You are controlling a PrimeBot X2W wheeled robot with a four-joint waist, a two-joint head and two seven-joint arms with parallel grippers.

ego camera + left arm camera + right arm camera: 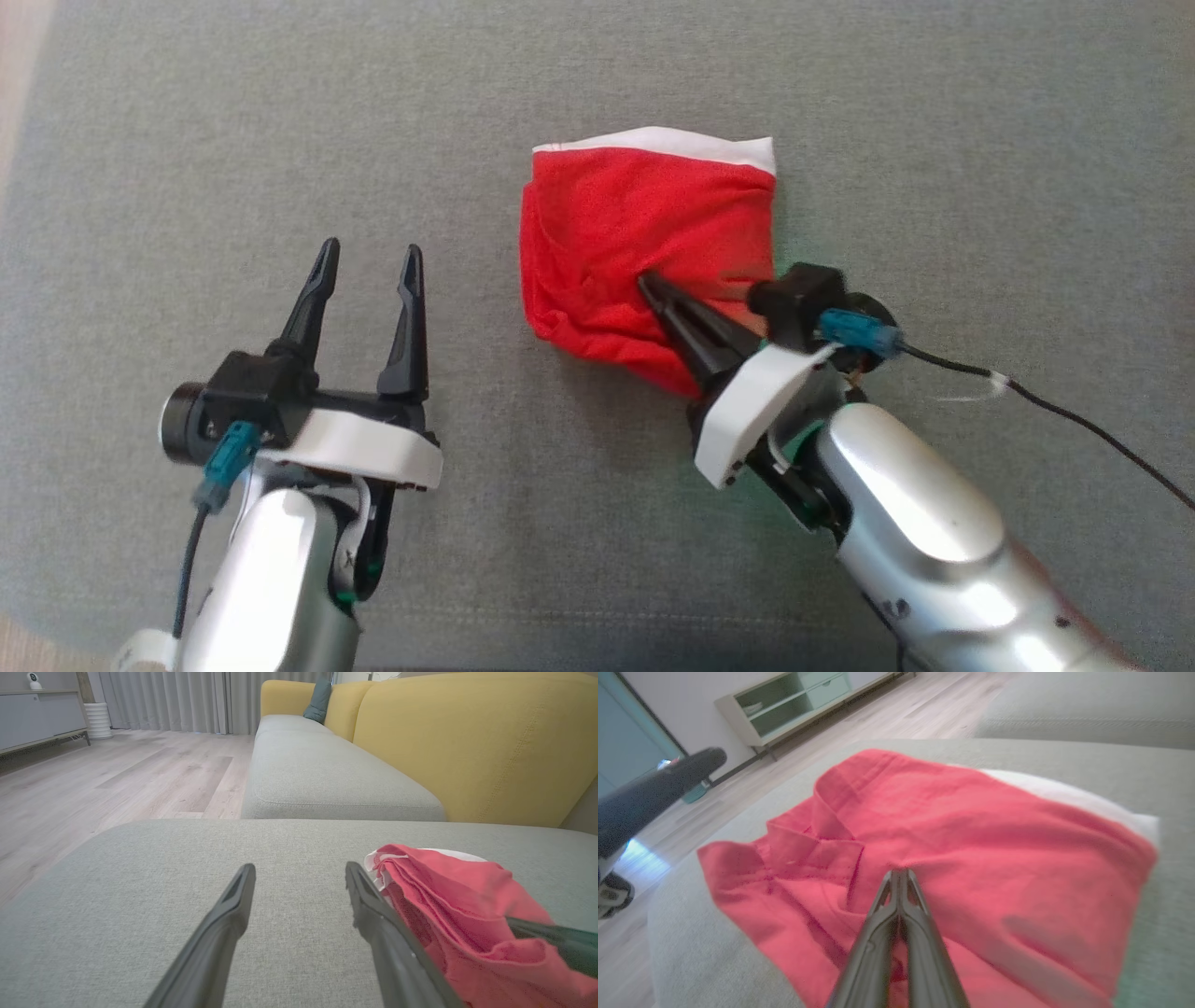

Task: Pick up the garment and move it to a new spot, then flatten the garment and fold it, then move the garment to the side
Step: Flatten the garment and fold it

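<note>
Grey sofa seat (187,112), head view: red garment (644,215) lies folded right of centre. Right hand (646,280) clenched on its near part. Left hand (372,250) released, apart to the left.
Left wrist view: garment just beside the spread left hand.
Right wrist view: right hand pinches a red fold.
</note>
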